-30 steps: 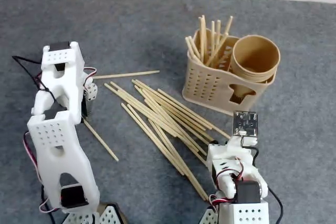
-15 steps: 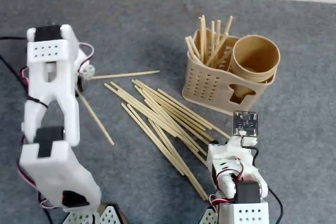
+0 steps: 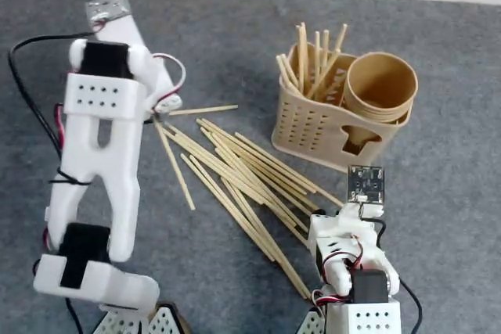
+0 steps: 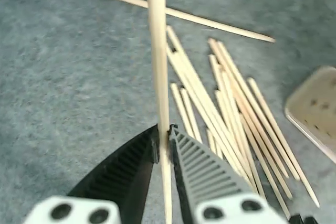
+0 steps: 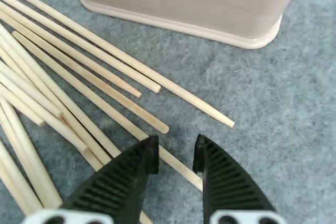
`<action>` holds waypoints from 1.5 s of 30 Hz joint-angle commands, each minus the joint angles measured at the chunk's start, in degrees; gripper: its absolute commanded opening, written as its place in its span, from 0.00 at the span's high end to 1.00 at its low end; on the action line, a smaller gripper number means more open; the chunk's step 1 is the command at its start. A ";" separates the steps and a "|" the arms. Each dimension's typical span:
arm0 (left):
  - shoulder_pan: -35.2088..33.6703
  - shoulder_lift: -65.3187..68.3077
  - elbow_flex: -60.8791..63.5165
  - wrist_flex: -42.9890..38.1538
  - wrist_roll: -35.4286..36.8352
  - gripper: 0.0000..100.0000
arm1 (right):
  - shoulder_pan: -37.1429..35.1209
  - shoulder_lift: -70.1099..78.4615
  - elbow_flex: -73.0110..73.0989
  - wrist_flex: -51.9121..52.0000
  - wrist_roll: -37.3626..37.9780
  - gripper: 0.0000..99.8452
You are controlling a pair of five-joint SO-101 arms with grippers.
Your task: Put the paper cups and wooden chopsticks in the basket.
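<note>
Open grey felt mat [image 3: 235, 29] lies along the far edge below the pale wall strip, to the right of the basket, and in the near strip between the two arms. The middle is crowded by a fan of loose pale wooden chopsticks [image 3: 250, 181], well over a dozen and too overlapped to count exactly. One more single stick [image 3: 205, 109] lies apart on the pile's far side. The beige perforated plastic basket [image 3: 313, 134] stands far right and holds about seven upright chopsticks [image 3: 304, 56] and one stack of brown paper cups [image 3: 381, 84]. The left gripper [image 4: 164, 129] is clamped on one chopstick [image 3: 176, 168], which slants down beside the pile's left edge. The right gripper [image 5: 175, 148] hangs parted over a stick near the basket's base. Since the earlier frames the left arm has swung towards the far edge, carrying its stick closer to the pile, while the right arm has stayed put.
</note>
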 commanded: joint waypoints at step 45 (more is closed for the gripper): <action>31.96 -9.10 11.12 -69.63 -25.49 1.00 | 0.57 -0.75 4.18 -0.31 0.00 0.88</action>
